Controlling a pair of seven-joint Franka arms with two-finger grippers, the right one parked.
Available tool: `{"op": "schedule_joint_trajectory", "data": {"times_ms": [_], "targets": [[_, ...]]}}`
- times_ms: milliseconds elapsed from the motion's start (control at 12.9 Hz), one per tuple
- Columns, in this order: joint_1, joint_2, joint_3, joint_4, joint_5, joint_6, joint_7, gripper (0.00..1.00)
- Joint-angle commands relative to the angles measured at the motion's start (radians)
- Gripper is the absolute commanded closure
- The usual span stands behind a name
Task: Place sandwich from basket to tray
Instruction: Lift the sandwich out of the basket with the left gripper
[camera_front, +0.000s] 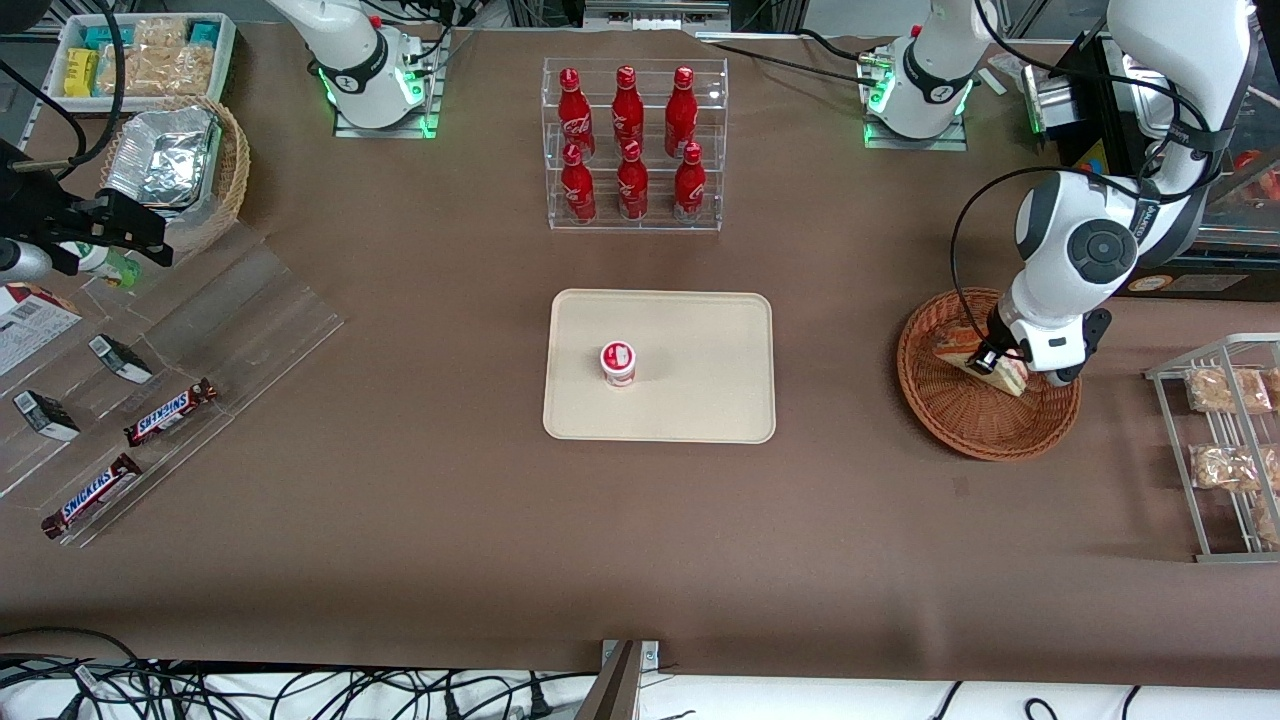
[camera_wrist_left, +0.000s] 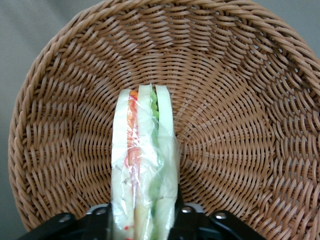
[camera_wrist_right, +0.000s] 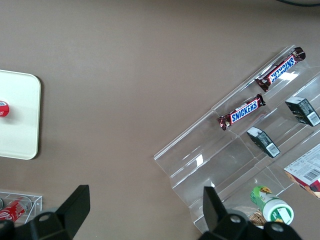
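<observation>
On the surface (camera_front: 640, 560), nearest the front camera, we note the tray (camera_front: 700, 400), carrying one small red-and-white cup (camera_front: 618, 362) at about its nine o'clock. Toward the working arm's end sits the basket (camera_front: 960, 430). Inside it, the end effector (camera_front: 1000, 362) is closing on the sandwich (camera_wrist_left: 144, 165), its jaws about to clamp the wedge's broad faces through the wrap. We judge the grasp to be the step in hand. We recommend raising straight up clear of the wicker rim, holding a light grip on the soft bread, and setting down at the tray's three o'clock, apart from the cup.
</observation>
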Motion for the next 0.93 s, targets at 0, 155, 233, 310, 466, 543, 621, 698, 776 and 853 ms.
{"op": "schedule_joint_trajectory", "data": {"times_ms": [0, 155, 233, 310, 466, 543, 621, 698, 776, 853], "targets": [[0.009, -0.02, -0.005, 0.005, 0.034, -0.009, -0.043, 1.0], [0.011, -0.06, -0.007, 0.043, 0.032, -0.088, -0.035, 1.0], [0.003, -0.063, -0.011, 0.086, 0.032, -0.163, -0.026, 1.0], [0.002, -0.068, -0.033, 0.129, 0.018, -0.232, 0.006, 1.0], [0.008, -0.088, -0.07, 0.221, -0.023, -0.351, 0.088, 1.0], [0.008, -0.088, -0.076, 0.281, -0.057, -0.426, 0.144, 1.0], [0.002, -0.088, -0.076, 0.348, -0.093, -0.52, 0.234, 1.0], [0.0, -0.088, -0.077, 0.401, -0.116, -0.602, 0.324, 1.0], [0.0, -0.089, -0.082, 0.45, -0.135, -0.67, 0.407, 1.0], [0.0, -0.089, -0.094, 0.487, -0.146, -0.714, 0.464, 1.0]]}}
